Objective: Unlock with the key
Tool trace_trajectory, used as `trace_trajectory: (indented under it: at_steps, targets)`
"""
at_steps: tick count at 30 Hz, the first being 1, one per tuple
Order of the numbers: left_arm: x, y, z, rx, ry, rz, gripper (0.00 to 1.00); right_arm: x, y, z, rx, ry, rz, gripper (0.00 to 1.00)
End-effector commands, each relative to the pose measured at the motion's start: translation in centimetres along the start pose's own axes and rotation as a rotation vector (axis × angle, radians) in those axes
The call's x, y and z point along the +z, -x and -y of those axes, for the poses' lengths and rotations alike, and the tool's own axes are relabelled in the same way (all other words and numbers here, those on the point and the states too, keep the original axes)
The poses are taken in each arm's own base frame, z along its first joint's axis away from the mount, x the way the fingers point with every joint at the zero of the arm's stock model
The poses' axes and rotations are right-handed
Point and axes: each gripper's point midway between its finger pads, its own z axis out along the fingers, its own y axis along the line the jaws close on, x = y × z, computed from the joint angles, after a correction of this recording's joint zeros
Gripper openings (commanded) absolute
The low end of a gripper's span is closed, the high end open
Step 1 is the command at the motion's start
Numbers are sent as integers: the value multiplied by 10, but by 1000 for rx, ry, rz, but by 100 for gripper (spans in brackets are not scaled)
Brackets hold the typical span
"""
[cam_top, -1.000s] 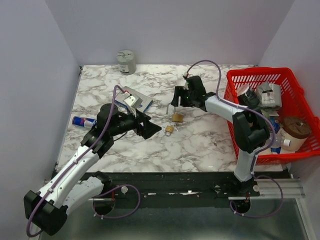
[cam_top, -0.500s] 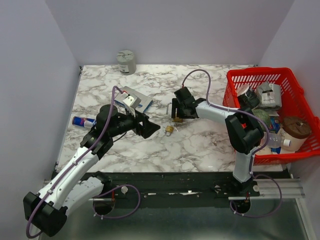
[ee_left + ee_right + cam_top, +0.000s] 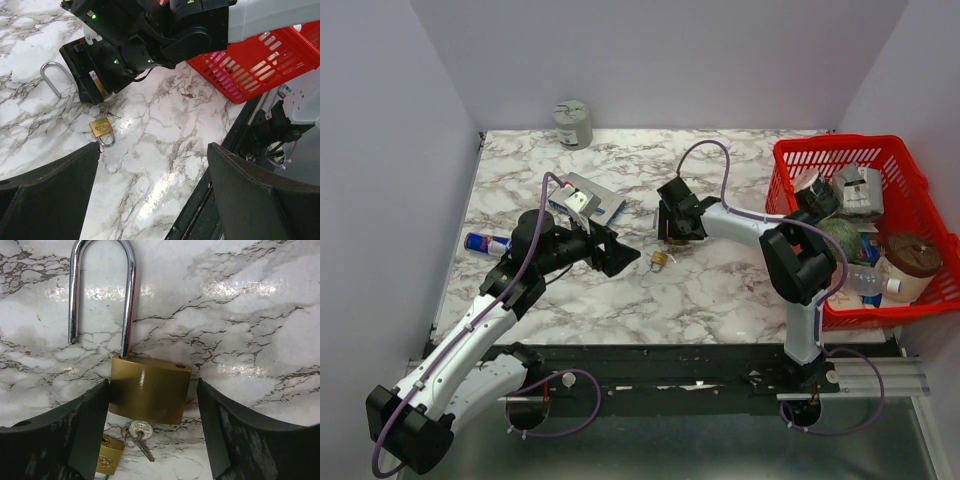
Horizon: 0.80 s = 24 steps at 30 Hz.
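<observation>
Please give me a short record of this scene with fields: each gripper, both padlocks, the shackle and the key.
right gripper: open, straddling the large padlock
left gripper: open, holding nothing
shackle: one leg free of the large padlock's body
key: at the large padlock's bottom edge; inserted or not, unclear
small padlock: lying nearby, untouched

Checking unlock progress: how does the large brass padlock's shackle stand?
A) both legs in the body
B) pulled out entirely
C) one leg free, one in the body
C: the shackle has one leg ending above the large brass padlock, the other entering it.
</observation>
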Motion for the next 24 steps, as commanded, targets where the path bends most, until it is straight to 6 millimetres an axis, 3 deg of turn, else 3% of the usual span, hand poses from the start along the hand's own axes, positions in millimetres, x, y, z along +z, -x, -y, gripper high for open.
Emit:
trace_trajectory:
  at_steps: [1, 4, 5, 8, 12, 16, 18, 19, 24]
  targets:
    - [-2, -3, -4, -12, 18, -1, 95, 8, -22, 9, -26, -81, -57, 76]
    - [-2, -4, -4, -13, 21, -1, 95, 10, -24, 9, -33, -88, -68, 66]
    - [-2, -3, -4, -12, 22, 1, 95, 10, -23, 10, -37, -95, -65, 55]
    - [-3, -3, -5, -10, 27, 1, 95, 9, -21, 15, -59, -121, -60, 45]
    - [-3, -4, -6, -11, 35, -3, 95, 10, -13, 23, -71, -117, -61, 41]
    - [-2, -5, -7, -11, 36, -7, 95, 16, 18, 42, -85, -107, -31, 40]
    - [-1, -7, -8, -14, 37, -10, 95, 24, 23, 48, -83, -89, -50, 40]
    - [-1, -7, -8, -15, 38, -13, 95, 28, 32, 62, -66, -89, -54, 39]
    - [0, -10, -13, -14, 55, -22, 95, 42, 62, 92, -49, -85, -46, 39]
